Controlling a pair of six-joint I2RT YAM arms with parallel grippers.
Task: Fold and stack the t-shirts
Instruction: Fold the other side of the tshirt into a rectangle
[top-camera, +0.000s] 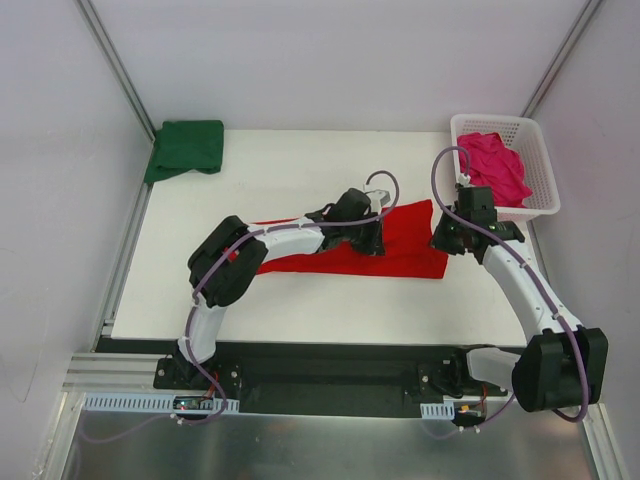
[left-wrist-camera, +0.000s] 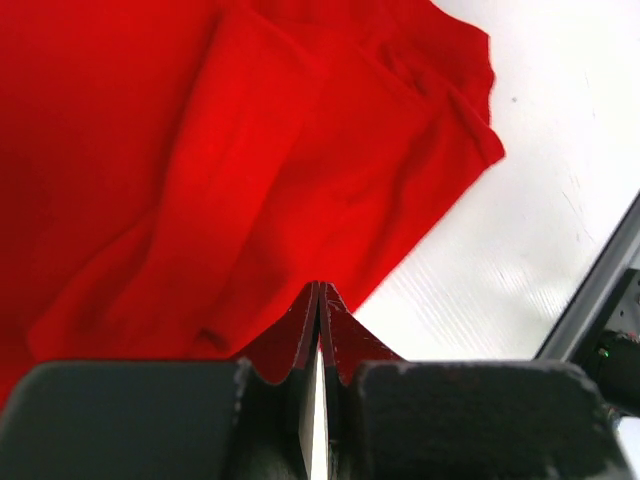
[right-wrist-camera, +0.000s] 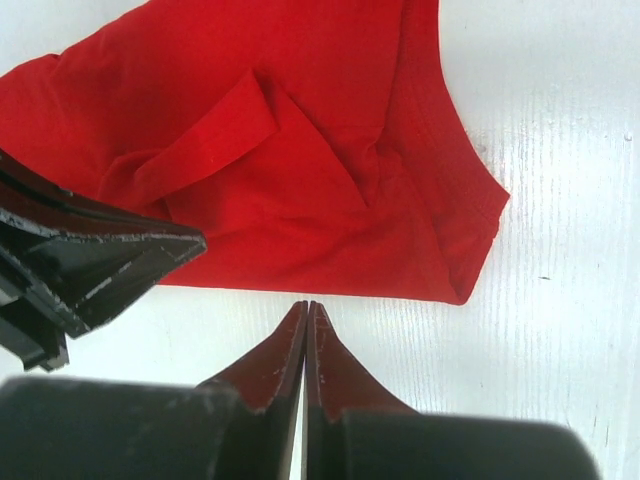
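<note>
The red shirt (top-camera: 415, 248) lies flat in the middle of the white table (top-camera: 300, 305). It is partly folded into a long strip. The green shirt (top-camera: 187, 148) sits folded at the far left corner. The pink shirt (top-camera: 495, 170) is bunched up in the white basket (top-camera: 500, 119).

The left gripper (left-wrist-camera: 318, 292) is over the red shirt with its jaws shut tight. I see no cloth between them. The right gripper (right-wrist-camera: 305, 308) is over bare table just beside the shirt's edge. Its jaws are shut and hold nothing.

The shirt looks soft, thin and light. It will flop and wrinkle, not stay stiff. It may slide on the smooth table. A good place to pinch is a corner or the stitched edge, one gripper at each end, so it lifts evenly.
</note>
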